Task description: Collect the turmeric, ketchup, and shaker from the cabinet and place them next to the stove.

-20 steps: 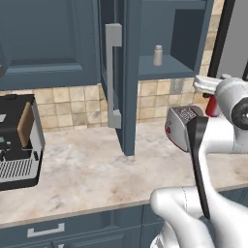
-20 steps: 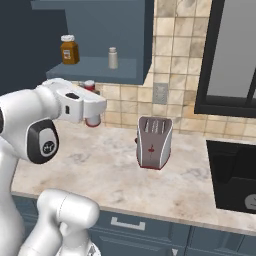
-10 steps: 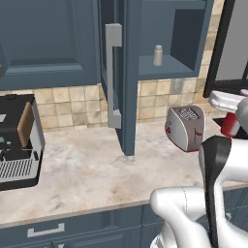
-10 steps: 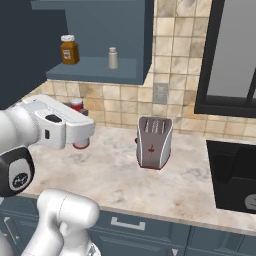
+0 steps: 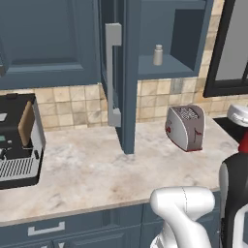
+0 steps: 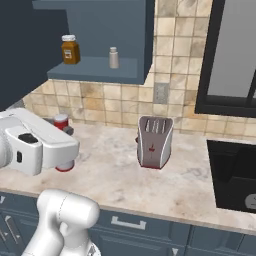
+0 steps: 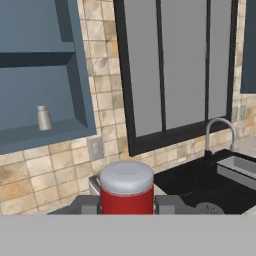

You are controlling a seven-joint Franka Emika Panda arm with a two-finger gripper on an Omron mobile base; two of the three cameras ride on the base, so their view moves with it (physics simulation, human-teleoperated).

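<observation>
In the left base view, the cabinet (image 5: 145,72) stands open above the counter (image 5: 92,164), with its long bar handle (image 5: 113,72) on the door edge. The shaker (image 5: 158,54) is on the shelf, at its right part. A toaster (image 5: 186,127) stands on the counter below, and a coffee machine (image 5: 17,140) is at the far left. At the right edge a bit of red shows beside the arm; I judge it is the ketchup (image 5: 243,143).

In the right base view, the turmeric (image 6: 70,49) and the shaker (image 6: 114,57) are both on the cabinet shelf, apart from each other. The turmeric has a label, but its writing is too small to read. The ketchup (image 6: 61,123) is partly hidden behind the white hand, left of the toaster.

In the hand view, the gripper (image 7: 127,204) is closed on the ketchup (image 7: 127,192): a grey finger presses each side of the red body, under the white cap. Behind it are a dark window (image 7: 175,70), a sink (image 7: 220,175) with a faucet (image 7: 220,132), and the shaker on the shelf at the left.

So, by my judgement, one item of three is in carry and not yet put down. The stove I cannot see for sure. The turmeric and the shaker wait to be collected.
</observation>
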